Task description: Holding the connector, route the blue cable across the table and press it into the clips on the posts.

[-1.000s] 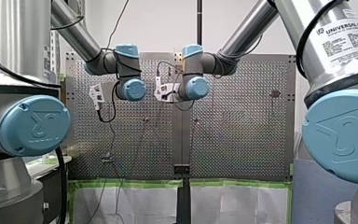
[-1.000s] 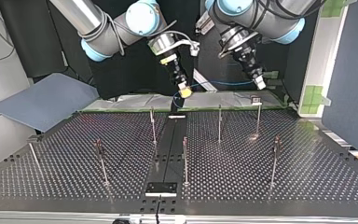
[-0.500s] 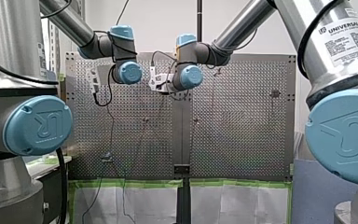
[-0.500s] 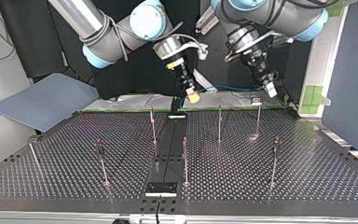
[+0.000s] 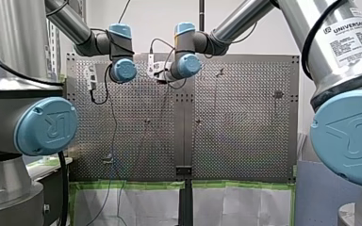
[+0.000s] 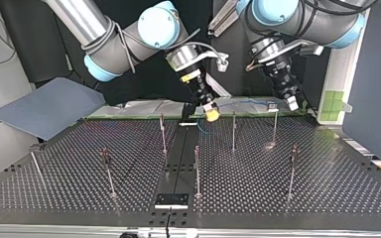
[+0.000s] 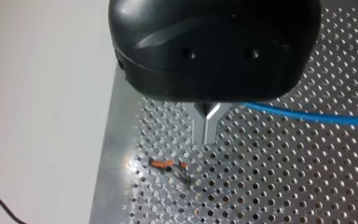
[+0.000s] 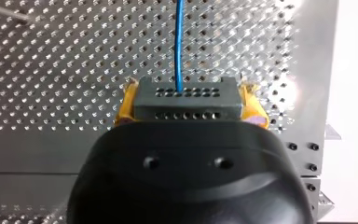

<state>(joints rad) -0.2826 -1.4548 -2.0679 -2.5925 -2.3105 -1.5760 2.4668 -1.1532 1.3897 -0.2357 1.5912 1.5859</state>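
A thin bright-blue cable (image 8: 179, 46) leaves a dark grey plastic connector block (image 8: 186, 100) dotted with rows of tiny holes, flanked by yellow rubber pads (image 8: 125, 106). The silvery metal table (image 5: 245, 141) carries an even grid of holes; bright green tape (image 5: 132, 185) trims its lower edge in the front view.

Both grippers have travelled higher and toward the top view's right. My right gripper (image 6: 211, 115), carrying the connector (image 8: 186, 99), now hangs over the surface's (image 6: 327, 188) far edge. My left gripper (image 6: 292, 103) has drawn level with a post's clip (image 6: 273, 105), and the blue cable (image 6: 243, 101) has come down between them.
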